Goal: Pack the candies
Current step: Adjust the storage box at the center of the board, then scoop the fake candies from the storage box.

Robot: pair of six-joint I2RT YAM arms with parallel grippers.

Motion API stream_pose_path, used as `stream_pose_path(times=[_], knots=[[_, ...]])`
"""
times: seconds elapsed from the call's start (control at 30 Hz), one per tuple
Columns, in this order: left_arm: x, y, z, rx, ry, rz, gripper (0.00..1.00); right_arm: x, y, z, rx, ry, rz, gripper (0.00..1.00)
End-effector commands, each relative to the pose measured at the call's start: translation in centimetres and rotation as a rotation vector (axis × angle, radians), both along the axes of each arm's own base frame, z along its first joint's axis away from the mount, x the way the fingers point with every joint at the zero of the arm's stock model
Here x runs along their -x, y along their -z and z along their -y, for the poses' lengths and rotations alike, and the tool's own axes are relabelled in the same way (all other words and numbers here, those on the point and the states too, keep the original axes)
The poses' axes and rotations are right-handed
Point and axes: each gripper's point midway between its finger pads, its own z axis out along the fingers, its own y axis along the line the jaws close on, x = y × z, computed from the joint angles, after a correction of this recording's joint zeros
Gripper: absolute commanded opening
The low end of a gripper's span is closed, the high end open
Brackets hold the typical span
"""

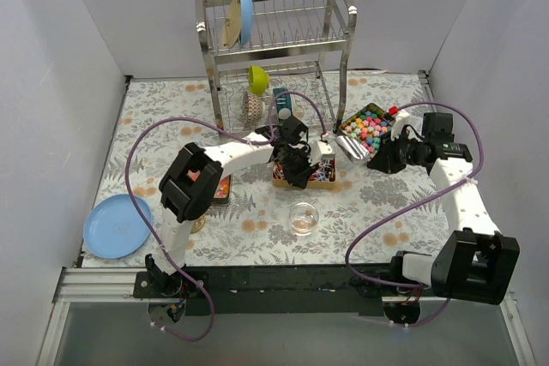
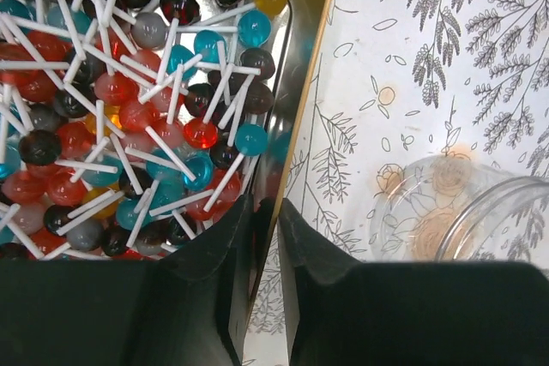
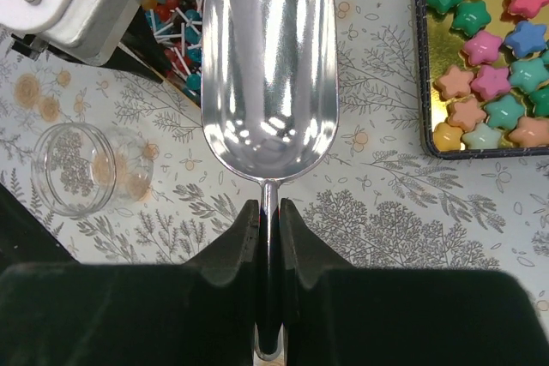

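The left claw (image 2: 264,231) is all but closed, its two black fingers astride the front wall of a gold rectangular metal tin (image 2: 310,32), one finger inside and one outside. The tin is heaped with round lollipops on white sticks (image 2: 129,109) in red, teal, dark and orange, a tangle that reaches up to that wall. Just to the tin's right in the left wrist view, apart from it, a small clear glass bowl (image 2: 467,212) stands on the floral-patterned desk (image 2: 429,57).

The right claw (image 3: 268,225) is clamped tight on the thin handle of a shiny silver metal scoop (image 3: 268,66), whose long polished hollow faces up and points away from the fingers. The scoop is held clear of the desk. In the right wrist view it lies between the lollipop tin at upper left and a dark-rimmed tin with a gold floor (image 3: 431,49) at upper right. That tin holds star-shaped candies in pink, green, blue and orange (image 3: 491,81).

From above, both tins sit mid-desk in front of a chrome wire dish rack (image 1: 274,40), the star tin to the right. The glass bowl stands nearer the arm bases, and a round light-blue plate (image 1: 118,225) lies at the near left corner
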Motion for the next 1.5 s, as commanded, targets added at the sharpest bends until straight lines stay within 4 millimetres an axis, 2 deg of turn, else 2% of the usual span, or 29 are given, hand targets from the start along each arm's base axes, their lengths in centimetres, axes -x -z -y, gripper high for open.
stream_pose_path(times=[0.0,0.03,0.07,0.1,0.13,0.17,0.2,0.23,0.27,0.3,0.33,0.37,0.4,0.43,0.47,0.5,0.53,0.57,0.6,0.7,0.77,0.8,0.9,1.03,1.47], knots=[[0.3,-1.6,0.4,0.019,-0.122,-0.038,0.21,-1.6,-2.7,0.3,0.055,-0.090,0.147,0.01],[0.1,-2.0,0.2,0.019,-0.129,-0.022,0.31,-1.9,-2.9,0.8,0.092,-0.092,0.169,0.01],[-0.2,-2.6,0.0,0.023,-0.136,-0.002,0.34,-2.0,-3.0,1.1,0.125,-0.117,0.192,0.01],[-0.4,-3.3,-0.3,0.037,-0.144,0.008,0.39,-2.8,-4.1,1.5,0.182,-0.170,0.263,0.01],[-0.3,-6.0,-0.6,0.085,-0.144,0.041,0.47,-3.1,-4.4,1.8,0.217,-0.200,0.285,0.01],[0.3,-6.4,-1.3,0.097,-0.152,0.025,0.50,-2.5,-4.2,1.8,0.234,-0.236,0.254,0.01],[0.0,-7.2,-2.0,0.118,-0.177,0.035,0.53,-3.0,-4.0,1.9,0.250,-0.275,0.242,0.01],[0.1,-10.1,-2.7,0.174,-0.202,0.070,0.54,-3.7,-5.4,1.8,0.313,-0.359,0.314,0.01],[0.8,-9.4,-4.0,0.163,-0.234,0.047,0.57,-4.0,-5.7,1.7,0.335,-0.395,0.320,0.01],[0.0,-10.3,-4.9,0.190,-0.323,0.038,0.57,-3.4,-4.9,1.3,0.335,-0.451,0.273,0.01],[-0.3,-10.7,-5.8,0.204,-0.376,0.031,0.57,-4.1,-6.5,0.7,0.365,-0.519,0.342,0.01],[-0.4,-11.7,-6.7,0.230,-0.417,0.027,0.57,-4.2,-6.7,0.3,0.380,-0.545,0.348,0.01],[-0.8,-10.9,-8.2,0.225,-0.510,-0.027,0.55,-3.7,-5.9,-1.2,0.386,-0.620,0.312,0.01],[-1.0,-10.7,-8.9,0.225,-0.553,-0.045,0.52,-4.0,-6.4,-1.3,0.443,-0.647,0.316,0.01],[-1.2,-10.3,-9.5,0.218,-0.602,-0.065,0.40,-3.8,-6.2,-1.8,0.474,-0.708,0.312,0.01],[-1.3,-9.2,-10.5,0.198,-0.657,-0.093,0.24,-3.0,-5.3,-3.2,0.483,-0.779,0.268,0.01],[-1.5,-8.7,-10.9,0.196,-0.734,-0.125,0.10,-2.9,-4.9,-3.1,0.534,-0.805,0.237,0.01],[-2.2,-8.7,-11.1,0.217,-0.783,-0.107,0.00,-3.1,-5.4,-3.6,0.558,-0.833,0.245,0.01],[-2.0,-7.5,-11.7,0.202,-0.824,-0.123,0.00,-2.7,-4.6,-4.6,0.568,-0.882,0.211,0.01],[-2.2,-6.5,-11.4,0.211,-0.843,-0.143,0.00,-2.4,-2.9,-4.5,0.692,-0.960,0.131,0.01],[-3.0,-5.7,-11.7,0.191,-0.888,-0.133,0.00,-3.2,-2.1,-3.5,0.804,-0.962,0.099,0.01],[-3.3,-4.9,-11.7,0.172,-0.897,-0.137,0.00,-3.8,-2.2,-3.4,0.852,-0.956,0.099,0.01],[-4.2,-4.4,-11.3,0.172,-0.915,-0.142,0.00,-4.8,-2.3,-3.2,0.939,-0.925,0.062,0.01],[-4.3,-3.0,-10.5,0.175,-0.924,-0.195,0.00,-5.2,-2.4,-3.1,1.048,-0.927,0.054,0.01],[-4.6,-1.4,-9.7,0.177,-0.909,-0.231,0.00,-6.4,-1.6,-4.8,1.336,-0.968,0.034,0.01]])
